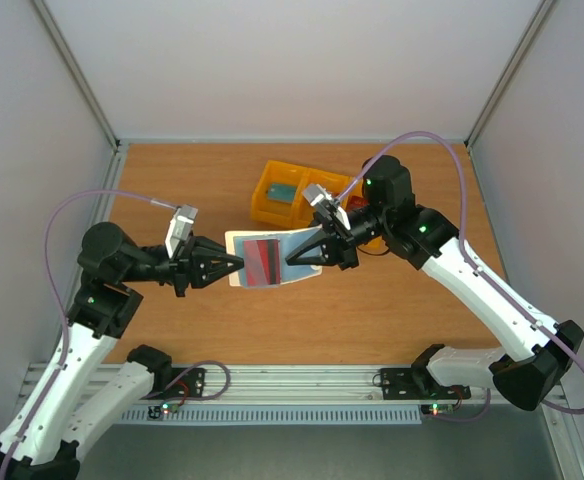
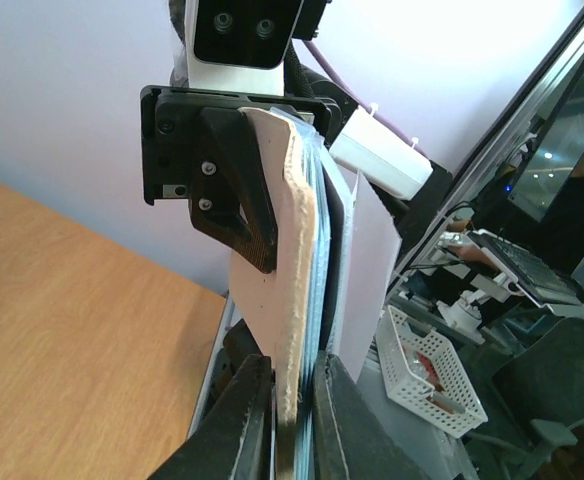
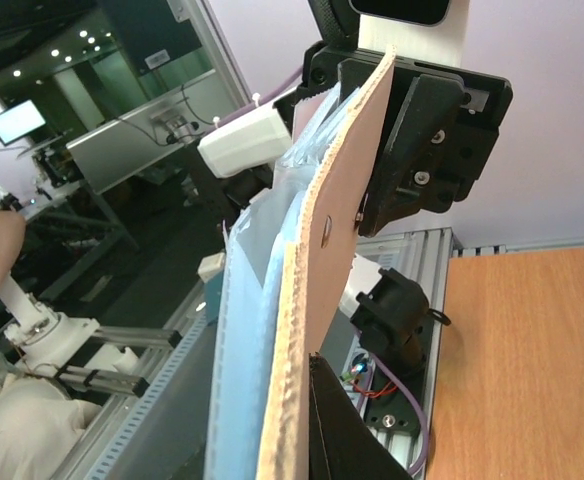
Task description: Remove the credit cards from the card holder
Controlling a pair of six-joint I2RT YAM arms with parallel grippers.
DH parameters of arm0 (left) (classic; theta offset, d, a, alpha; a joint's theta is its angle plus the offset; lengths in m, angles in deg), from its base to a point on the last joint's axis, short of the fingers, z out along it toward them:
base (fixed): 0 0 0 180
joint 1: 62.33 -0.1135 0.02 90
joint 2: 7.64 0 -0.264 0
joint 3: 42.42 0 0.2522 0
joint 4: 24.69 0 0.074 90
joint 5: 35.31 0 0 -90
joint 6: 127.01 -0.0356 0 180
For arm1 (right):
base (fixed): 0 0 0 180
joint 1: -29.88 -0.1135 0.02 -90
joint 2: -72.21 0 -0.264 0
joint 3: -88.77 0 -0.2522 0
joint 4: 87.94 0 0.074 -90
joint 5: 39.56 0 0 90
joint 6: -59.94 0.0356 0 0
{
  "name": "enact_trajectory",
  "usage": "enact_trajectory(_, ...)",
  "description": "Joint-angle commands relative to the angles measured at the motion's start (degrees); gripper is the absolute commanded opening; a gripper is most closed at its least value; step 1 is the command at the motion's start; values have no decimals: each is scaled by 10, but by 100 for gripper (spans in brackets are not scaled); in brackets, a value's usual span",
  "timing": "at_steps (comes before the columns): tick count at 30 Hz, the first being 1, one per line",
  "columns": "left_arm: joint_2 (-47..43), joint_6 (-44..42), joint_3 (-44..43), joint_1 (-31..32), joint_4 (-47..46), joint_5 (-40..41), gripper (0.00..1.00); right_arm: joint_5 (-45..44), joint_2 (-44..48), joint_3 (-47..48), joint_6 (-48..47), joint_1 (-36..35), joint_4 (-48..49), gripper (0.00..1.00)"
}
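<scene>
Left tool [image 1: 239, 263] and right tool [image 1: 293, 258] clench the card holder [image 1: 238, 243] above a wooden table [image 1: 392, 310]; white walls [image 1: 272, 60] around.

- card holder [image 1: 235, 262]: cream-beige outside, translucent pale blue sleeves inside
- dark red card [image 1: 264, 262]: dark red, streaked with lighter red
- tray [image 1: 258, 212]: yellow
- teal card [image 1: 282, 191]: teal, lying in the tray
- surface [image 1: 172, 330]: orange-brown wood grain
- left gripper [image 1: 240, 264]: black
- right gripper [image 1: 294, 258]: black
- arms [image 1: 472, 270]: white lower links, black upper links
- cables [image 1: 442, 145]: lilac
- walls [image 1: 292, 60]: plain pale grey-white
</scene>
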Motion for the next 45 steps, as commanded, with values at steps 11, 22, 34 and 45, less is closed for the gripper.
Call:
enact_trajectory(11, -9, -78, -16, 3, 81, 85, 2, 39, 1, 23, -6, -27, 16, 1)
enact_trajectory(22, -15, -91, 13, 16, 47, 71, 24, -22, -15, 41, -30, -53, -2, 1)
enact_trajectory(34, -8, -32, 56, 40, -74, 56, 33, -28, -30, 34, 9, -53, 57, 1)
enact_trajectory(45, -7, 46, 54, 41, -114, 37, 51, -48, -50, 32, -26, -50, 32, 1)
